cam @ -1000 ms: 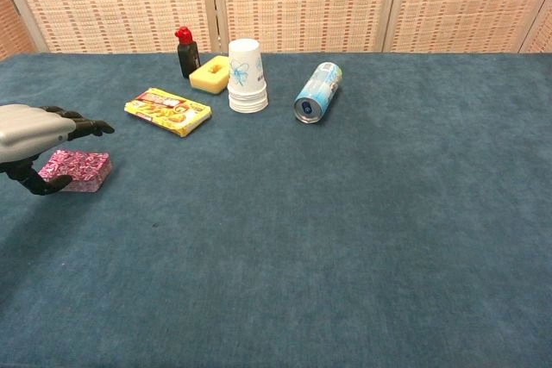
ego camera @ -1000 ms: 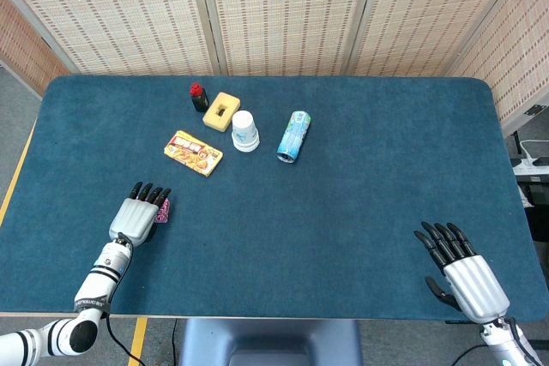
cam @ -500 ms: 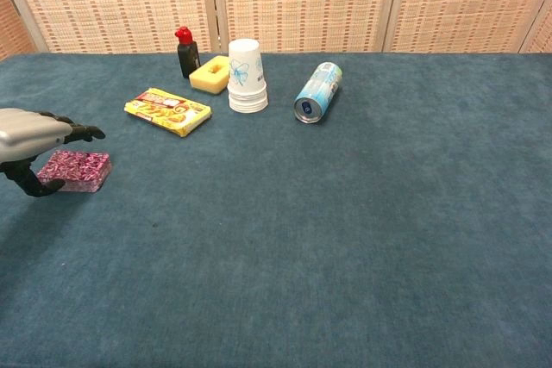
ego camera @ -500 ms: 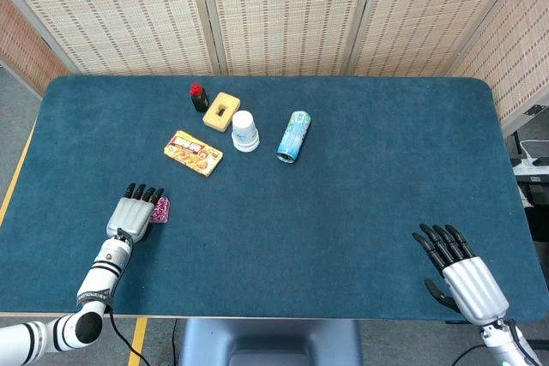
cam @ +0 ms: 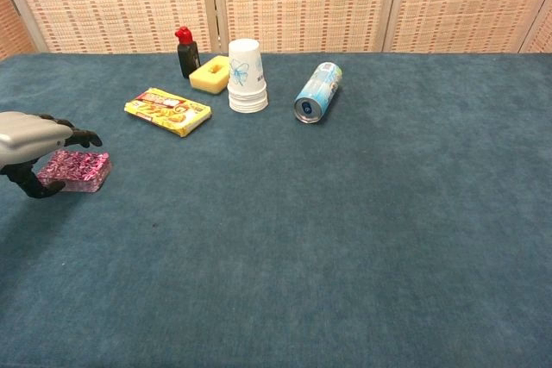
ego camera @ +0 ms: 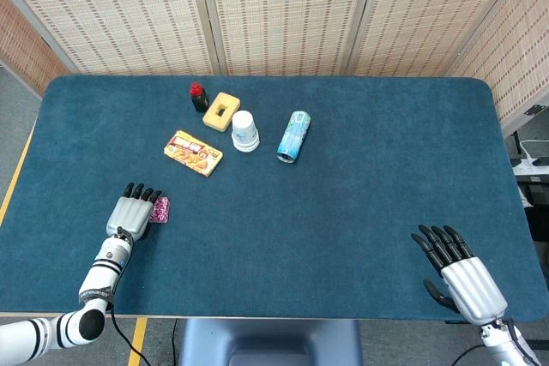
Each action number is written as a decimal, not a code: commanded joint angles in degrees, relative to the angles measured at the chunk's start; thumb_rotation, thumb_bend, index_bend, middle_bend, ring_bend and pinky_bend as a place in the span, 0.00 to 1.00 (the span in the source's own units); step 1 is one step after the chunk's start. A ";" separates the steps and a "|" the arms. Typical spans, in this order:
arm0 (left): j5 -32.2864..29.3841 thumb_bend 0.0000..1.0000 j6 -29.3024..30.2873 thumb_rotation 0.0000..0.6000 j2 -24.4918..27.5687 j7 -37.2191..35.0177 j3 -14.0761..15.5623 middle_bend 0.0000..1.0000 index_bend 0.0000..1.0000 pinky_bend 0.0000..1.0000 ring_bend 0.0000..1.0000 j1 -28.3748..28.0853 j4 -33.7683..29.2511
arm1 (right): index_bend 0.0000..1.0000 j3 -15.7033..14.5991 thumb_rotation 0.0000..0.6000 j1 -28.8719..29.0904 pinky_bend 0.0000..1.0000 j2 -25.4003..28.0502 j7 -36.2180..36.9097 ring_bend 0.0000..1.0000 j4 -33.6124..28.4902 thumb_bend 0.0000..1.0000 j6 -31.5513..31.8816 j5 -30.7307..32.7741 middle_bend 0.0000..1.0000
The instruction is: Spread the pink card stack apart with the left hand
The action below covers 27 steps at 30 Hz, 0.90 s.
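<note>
The pink card stack (ego camera: 159,209) (cam: 79,169) lies flat on the blue table near its left front part. My left hand (ego camera: 130,214) (cam: 34,140) hovers at the stack's left side, fingers stretched out flat and apart just above its left edge. The thumb hangs down by the stack's near left corner, and nothing is gripped. In the head view my right hand (ego camera: 459,272) hovers at the table's front right corner, fingers spread and holding nothing; the chest view does not show it.
Behind the stack lie a yellow snack box (ego camera: 193,153) (cam: 167,111), a pile of paper cups (ego camera: 244,130) (cam: 246,75), a can on its side (ego camera: 293,136) (cam: 318,91), a yellow sponge (ego camera: 224,111) (cam: 210,74) and a dark red-capped bottle (ego camera: 198,97) (cam: 187,53).
My left hand has drawn back to the left and toward the table's front, so its fingers cover less of the pink stack. The stack has stayed put. The right hand has barely shifted.
</note>
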 commanded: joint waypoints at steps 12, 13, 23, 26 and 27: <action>-1.93 0.45 -0.06 1.00 -0.59 0.16 1.21 0.15 0.13 0.01 0.00 -1.10 1.26 | 0.00 0.12 1.00 0.08 0.00 -0.15 -0.27 0.00 0.00 0.30 -0.33 0.36 0.00; -2.02 0.45 -0.05 1.00 -0.60 0.16 1.27 0.15 0.13 0.01 0.00 -1.15 1.28 | 0.00 0.11 1.00 0.09 0.00 -0.16 -0.29 0.00 0.00 0.30 -0.37 0.39 0.00; -2.64 0.45 0.51 1.00 -1.45 0.62 1.78 0.17 0.16 0.02 0.00 -1.87 2.63 | 0.00 -0.03 1.00 0.13 0.00 -0.11 -0.64 0.00 -0.24 0.30 -0.86 0.58 0.00; -3.13 0.46 0.77 1.00 -1.90 1.14 1.93 0.18 0.18 0.02 0.00 -2.05 3.16 | 0.00 0.02 1.00 0.07 0.00 -0.08 -0.62 0.00 -0.31 0.30 -0.73 0.65 0.00; -3.26 0.46 0.71 1.00 -1.97 1.10 1.91 0.18 0.18 0.02 0.00 -2.09 3.24 | 0.00 0.03 1.00 0.05 0.00 -0.10 -0.64 0.00 -0.30 0.30 -0.73 0.68 0.00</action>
